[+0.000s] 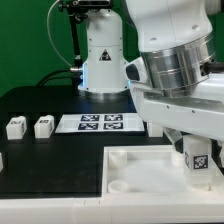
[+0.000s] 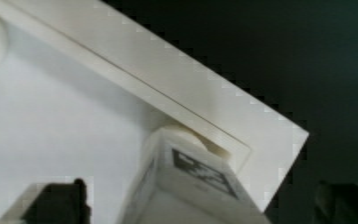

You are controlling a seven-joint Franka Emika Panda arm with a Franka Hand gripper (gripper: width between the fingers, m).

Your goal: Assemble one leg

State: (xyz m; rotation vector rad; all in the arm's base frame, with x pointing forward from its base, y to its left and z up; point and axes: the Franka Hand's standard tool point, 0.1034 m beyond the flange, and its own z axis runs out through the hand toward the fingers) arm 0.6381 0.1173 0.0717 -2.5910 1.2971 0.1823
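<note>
My gripper is open around a white leg with its black-and-white tag facing the camera. The leg stands upright at the near right corner of the large white tray-like part. In the wrist view the leg stands between my dark fingers, its far end at a round corner socket of the tray-like part. I cannot tell whether the leg is seated in the socket. Two more legs stand on the black table at the exterior view's left.
The marker board lies flat behind the tray-like part. The arm's white base stands at the back. A small white piece shows at the exterior view's left edge. A round socket shows in the tray-like part's near left corner.
</note>
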